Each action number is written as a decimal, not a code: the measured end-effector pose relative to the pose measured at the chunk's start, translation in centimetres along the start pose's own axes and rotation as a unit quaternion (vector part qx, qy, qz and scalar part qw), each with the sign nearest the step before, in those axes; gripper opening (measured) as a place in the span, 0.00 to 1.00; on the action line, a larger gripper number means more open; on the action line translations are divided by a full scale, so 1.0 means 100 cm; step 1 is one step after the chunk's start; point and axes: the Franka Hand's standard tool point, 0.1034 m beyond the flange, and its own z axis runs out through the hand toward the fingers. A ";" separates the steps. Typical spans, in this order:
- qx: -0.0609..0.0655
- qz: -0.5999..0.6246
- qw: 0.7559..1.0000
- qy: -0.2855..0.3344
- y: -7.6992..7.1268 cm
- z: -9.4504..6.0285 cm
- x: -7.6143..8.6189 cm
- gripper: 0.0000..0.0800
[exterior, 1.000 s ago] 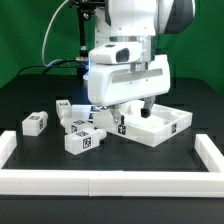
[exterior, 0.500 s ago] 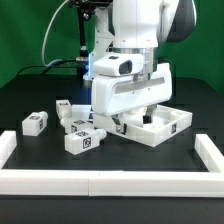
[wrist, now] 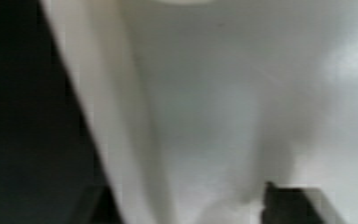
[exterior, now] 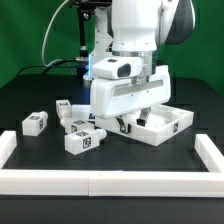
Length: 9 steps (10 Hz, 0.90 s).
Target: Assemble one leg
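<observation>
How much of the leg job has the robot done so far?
Done: nothing joined that I can see; the legs lie loose on the table beside the white tray piece. In hand: the end effector is down at that tray piece; a grip is unclear. Left: pick up one leg and attach it.

fingers (exterior: 121, 125) visible beneath the hand (exterior: 125, 95), blurred white surface (wrist: 211, 110) filling the wrist view, unidentifiable

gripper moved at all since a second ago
Yes. The gripper has come down in the exterior view, closer to the white tray, which has shifted slightly to the right.
</observation>
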 end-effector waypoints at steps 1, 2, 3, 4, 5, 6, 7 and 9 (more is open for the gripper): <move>0.000 0.000 1.000 0.000 0.000 0.000 0.000 0.26; 0.000 0.001 1.000 0.000 0.000 0.000 0.000 0.07; -0.002 0.014 1.000 0.001 0.004 -0.004 0.002 0.07; -0.013 0.049 0.999 0.011 0.016 -0.017 0.003 0.07; -0.026 0.102 0.994 0.022 0.025 -0.025 -0.001 0.07; -0.014 0.160 0.987 0.006 0.027 -0.029 -0.012 0.07; -0.002 0.219 0.976 -0.006 0.032 -0.042 -0.016 0.07; -0.014 0.243 0.970 0.008 0.060 -0.058 -0.031 0.07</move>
